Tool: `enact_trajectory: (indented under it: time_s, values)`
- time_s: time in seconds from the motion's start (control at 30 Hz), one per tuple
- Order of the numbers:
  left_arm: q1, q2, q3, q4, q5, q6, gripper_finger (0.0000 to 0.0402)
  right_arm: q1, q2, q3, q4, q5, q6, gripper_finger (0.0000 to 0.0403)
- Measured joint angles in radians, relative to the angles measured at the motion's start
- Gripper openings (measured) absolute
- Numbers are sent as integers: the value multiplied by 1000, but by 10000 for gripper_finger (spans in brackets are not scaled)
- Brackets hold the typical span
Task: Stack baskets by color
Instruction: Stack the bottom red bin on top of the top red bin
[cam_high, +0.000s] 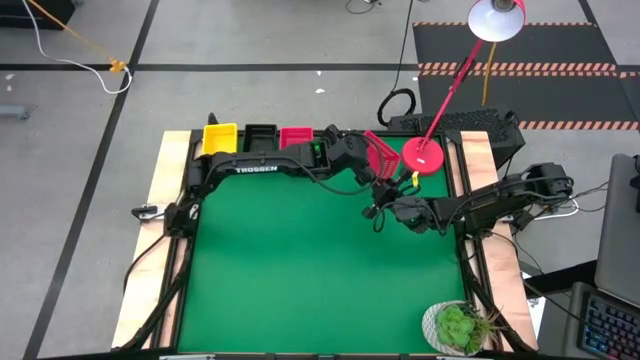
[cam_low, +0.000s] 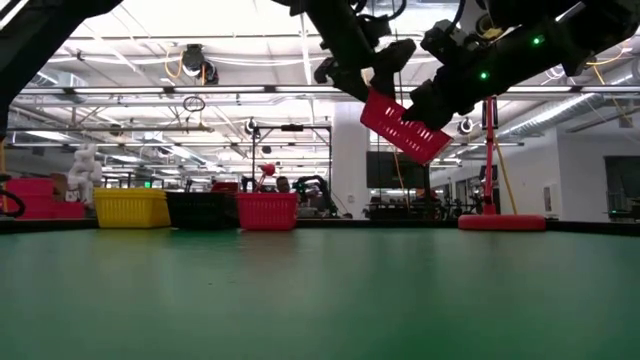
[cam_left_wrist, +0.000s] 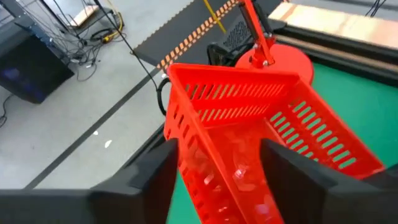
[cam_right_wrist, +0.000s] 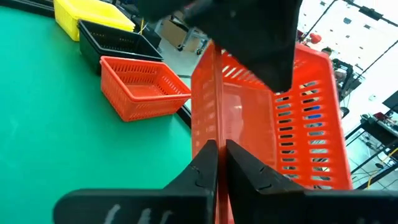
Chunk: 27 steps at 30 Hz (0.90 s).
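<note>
A pink-red basket (cam_low: 405, 125) hangs tilted high above the green table, near the lamp base. My right gripper (cam_right_wrist: 221, 162) reaches in from the table's right and is shut on it. My left gripper (cam_left_wrist: 217, 180) comes from the left and stands open. One of its fingers (cam_left_wrist: 155, 177) is outside a long wall of that basket and the other (cam_left_wrist: 292, 177) is on the far side of the wall. Three more baskets rest on their bottoms in a row at the table's far edge: yellow (cam_high: 220, 138), black (cam_high: 260, 137) and pink-red (cam_high: 296, 136). My right gripper pinches one wall of the pink-red basket at its edge (cam_right_wrist: 214, 134) between its two fingers. It comes nearly level from the table's right. The basket is lifted clear of the table and tilted, one corner lowest. I cannot tell whether my left gripper's fingers touch the basket.
The round red lamp base (cam_high: 423, 153) stands at the far right just beyond the held basket, and its slanted pole rises to the lamp head (cam_high: 497, 18). A potted plant (cam_high: 458, 325) sits at the near right corner. The green mat (cam_high: 300, 270) stretches from the middle to the near edge.
</note>
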Motion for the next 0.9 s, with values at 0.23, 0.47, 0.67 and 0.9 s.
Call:
enact_trajectory:
  time_s: [0.23,0.47,0.67,0.9]
  values:
    - [-1,-2,0,23,-3,13,90,0,0,0,7,-2,-3,16]
    - [-6,-2,0,15,-2,34,13,34,0,1,17,-4,1,85]
    - [-10,-2,0,-11,8,100,11,59,-8,1,23,-29,-42,199]
    - [-1,-2,-4,-52,74,127,15,104,-47,1,31,-167,-120,277]
